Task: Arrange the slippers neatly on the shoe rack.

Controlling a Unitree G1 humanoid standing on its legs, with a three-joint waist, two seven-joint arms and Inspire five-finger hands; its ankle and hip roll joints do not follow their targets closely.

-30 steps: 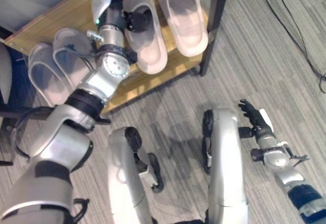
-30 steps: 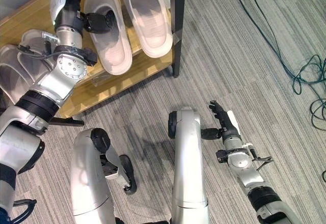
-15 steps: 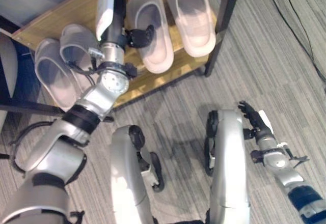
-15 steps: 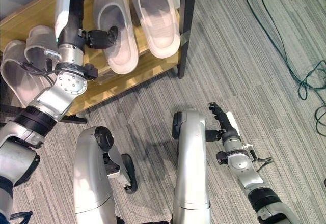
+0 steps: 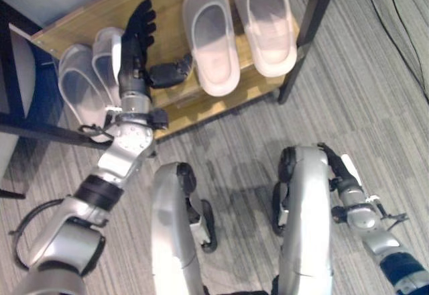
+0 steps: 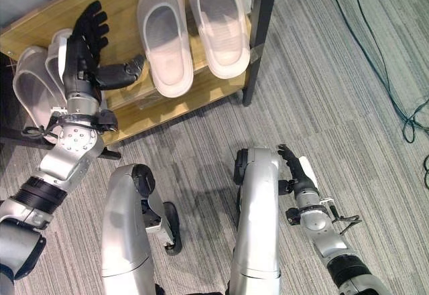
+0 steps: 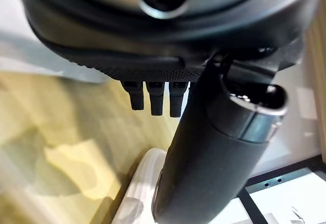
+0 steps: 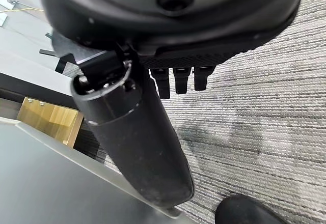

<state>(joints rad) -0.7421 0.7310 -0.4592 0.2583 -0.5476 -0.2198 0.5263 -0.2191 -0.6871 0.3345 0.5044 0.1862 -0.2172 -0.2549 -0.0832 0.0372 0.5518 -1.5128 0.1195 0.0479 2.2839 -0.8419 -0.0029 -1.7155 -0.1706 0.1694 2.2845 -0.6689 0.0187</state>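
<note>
Slippers (image 5: pixel 211 37), 2 pairs, lie on shoe rack (image 5: pixel 171 100) shelf.

slippers, pink pair (image 5: pixel 241 30): pale pink-white, translucent
slippers, grey pair (image 5: pixel 87 87): pale grey, translucent
shoe rack (image 6: pixel 40 30): light wood shelf, black posts
floor (image 6: pixel 348 107): grey carpet, fine stripes
left hand (image 6: pixel 86 40): black
right hand (image 6: pixel 298 174): black, white back cover

Both eye views look steeply down, sharing the shoe rack (image 5: pixel 80 23) and floor (image 6: pixel 348 94). Each wrist view peers very closely along its own hand (the left apparently over the rack's wooden shelf).
</note>
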